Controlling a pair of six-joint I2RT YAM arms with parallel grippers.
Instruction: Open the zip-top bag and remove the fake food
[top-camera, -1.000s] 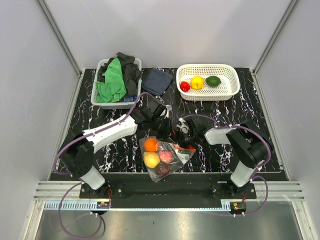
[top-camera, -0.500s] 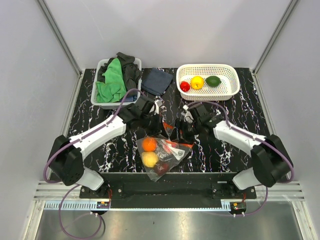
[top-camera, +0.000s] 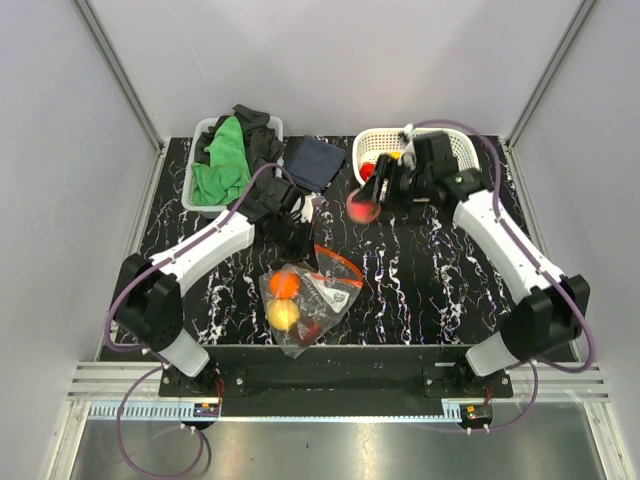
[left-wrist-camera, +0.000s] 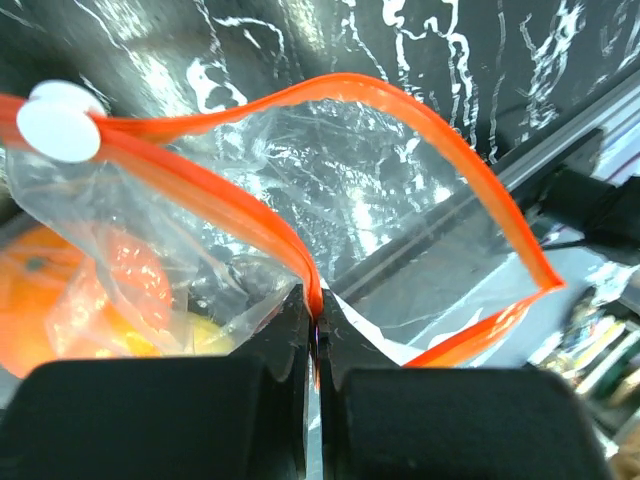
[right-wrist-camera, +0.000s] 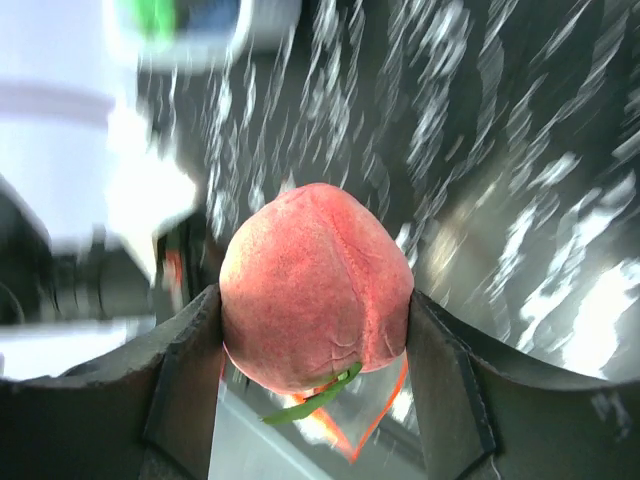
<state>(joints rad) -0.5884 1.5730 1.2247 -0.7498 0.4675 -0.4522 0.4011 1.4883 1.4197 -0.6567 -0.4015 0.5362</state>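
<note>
Clamps a pink peach (right-wrist-camera: 315, 285) in the right pincer (right-wrist-camera: 320, 390), raised over the counter (top-camera: 430, 275) just before the white basket (top-camera: 455, 150). Pinches the orange zip strip (left-wrist-camera: 230, 215) of the zip-top bag (top-camera: 310, 300) in the left pincer (left-wrist-camera: 315, 335), mouth agape, orange and yellow fake food (top-camera: 283, 285) inside, mid-counter.

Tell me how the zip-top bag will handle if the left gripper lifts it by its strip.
Probably floppy: the zip-top bag is thin crinkled film, and its mouth bows open where the left gripper pinches the orange strip. Likely bottom-heavy, since the fake food inside sits bunched at the closed end and may shift or swing.
</note>
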